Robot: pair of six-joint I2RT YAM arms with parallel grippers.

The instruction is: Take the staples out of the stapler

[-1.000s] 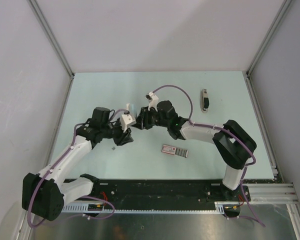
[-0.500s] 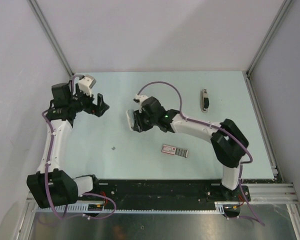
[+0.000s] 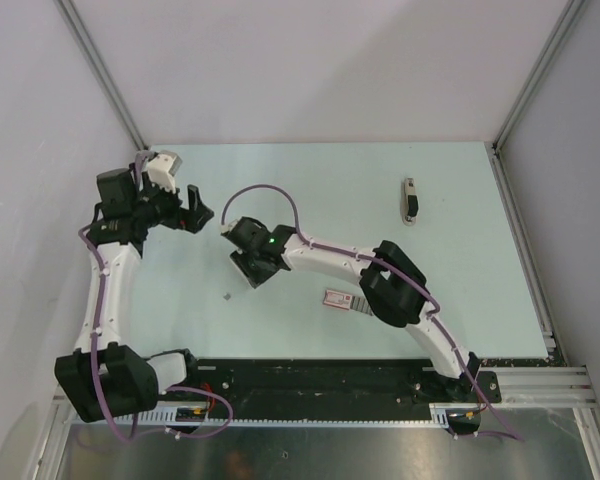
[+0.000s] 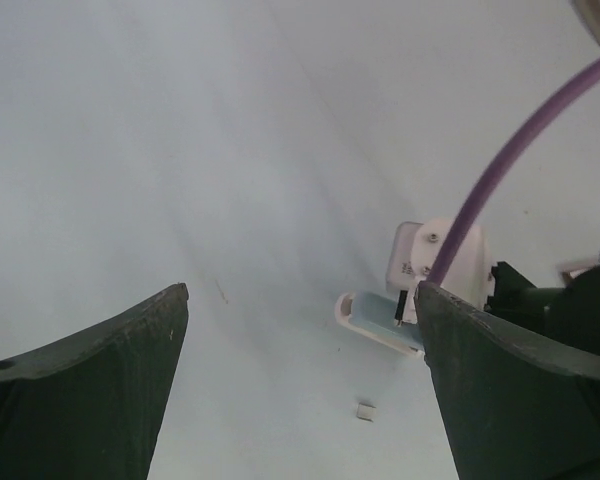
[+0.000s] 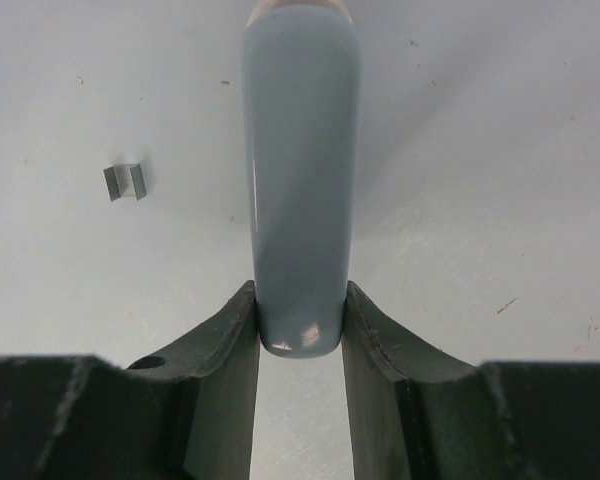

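The right hand (image 5: 299, 310) is clenched on a pale blue-grey oblong object (image 5: 300, 150) just over the surface (image 3: 310, 180), and a small bent staple (image 5: 125, 181) lies loose near it. The left hand (image 3: 196, 210) hangs released, fingers spread wide, by the left wall. The stapler (image 3: 409, 200) lies at the far right of the surface, well apart from both hands, with a pink-and-grey packet (image 3: 350, 301) nearer the front.

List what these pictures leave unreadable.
Stapler: top view, too small to show whether it is loaded.
Grey-blue piece in the right pincer: right wrist view, far end cut off by the top edge; top view, mostly hidden under the wrist.
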